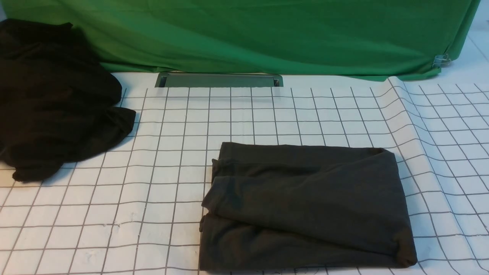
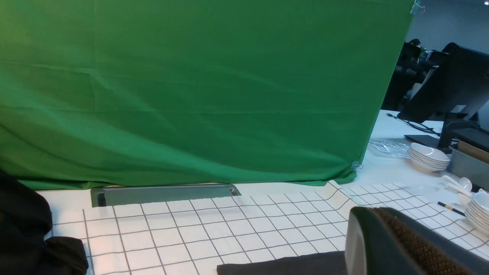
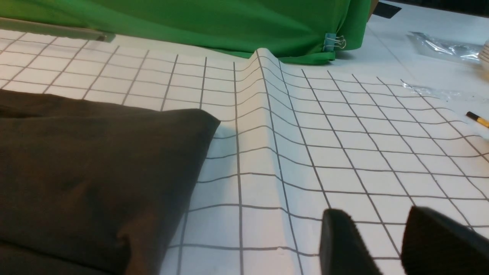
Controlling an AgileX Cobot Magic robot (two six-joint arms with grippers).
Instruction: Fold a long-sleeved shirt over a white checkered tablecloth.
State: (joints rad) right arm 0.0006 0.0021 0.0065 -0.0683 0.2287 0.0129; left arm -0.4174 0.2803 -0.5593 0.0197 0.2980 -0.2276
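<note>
The long-sleeved shirt (image 1: 305, 206) lies folded into a rough rectangle on the white checkered tablecloth (image 1: 160, 191), in the near part of the cloth and a little to the right of the middle; its layers overlap unevenly, with a diagonal fold running across the top and bunched edges on its left side. No print or neckline shows on the folded bundle. The tablecloth covers the worktop (image 1: 473, 57) and has a raised ridge (image 1: 401, 110) running from its far edge toward the near right, just beside the shirt's far right corner. At the far left a black heap of cloth (image 1: 53, 99) rests partly on the tablecloth, well apart from the shirt. A green backdrop (image 1: 244, 34) hangs behind, pinned with a binder clip (image 1: 441, 60) at its right lower corner, and a grey metal slot (image 1: 219, 80) sits in the worktop at its foot. Neither arm appears in the front view. In the left wrist view only one finger of the left tool (image 2: 405, 244) shows, above the shirt's edge (image 2: 282, 265), and the tool is shut on nothing. In the right wrist view the right tool (image 3: 386, 244) hangs released over bare tablecloth, its two fingers apart and holding nothing, beside the shirt (image 3: 91, 172). Stacked white bowls (image 2: 428, 156) and spoons (image 2: 456, 185) stand off to the right of the cloth.
</note>
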